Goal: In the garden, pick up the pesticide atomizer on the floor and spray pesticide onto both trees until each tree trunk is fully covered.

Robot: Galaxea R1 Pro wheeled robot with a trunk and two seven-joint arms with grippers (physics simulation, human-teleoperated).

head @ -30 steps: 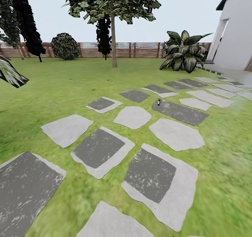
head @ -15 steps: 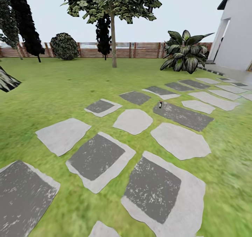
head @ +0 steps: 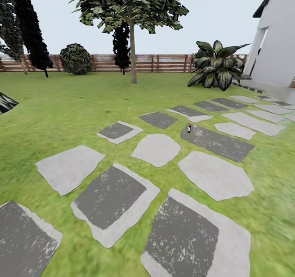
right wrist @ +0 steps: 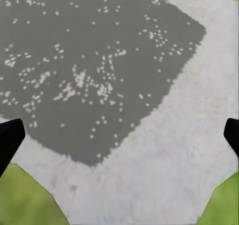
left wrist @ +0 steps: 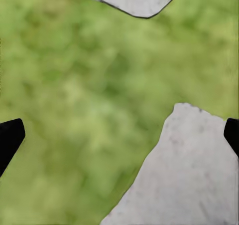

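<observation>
While the robot is out on the lawn (head: 61,109) with the fetch not yet begun, the pesticide atomizer (head: 189,128) sits well ahead, a small dark upright bottle on the near corner of a long dark paving slab (head: 217,141), roughly midway along the stepping-stone path. So the step in hand reads as the approach: nothing is picked up. Beyond it one tree (head: 131,6) stands near the slatted fence (head: 164,63), its pale tree trunk (head: 133,51) bare and slightly leaning; a second tree of that kind I can't make out from here. To the right there's a broad-leaved plant (head: 215,66) and the white house wall (head: 278,39). Down at the arms, the left gripper (left wrist: 119,130) hangs over grass and the edge of a pale stone, its two dark fingertips (left wrist: 9,137) spread to opposite edges of the wrist picture, empty between them. The right gripper (right wrist: 119,135) hangs over a grey stone with a dark patch, fingertips (right wrist: 10,137) likewise wide apart and holding nothing. Next, I'd judge, the base needs to roll on along the stones until the bottle is within reach, then one arm must come down around that narrow body. It's small and stands upright, so a clumsy nudge could tip it.
</observation>
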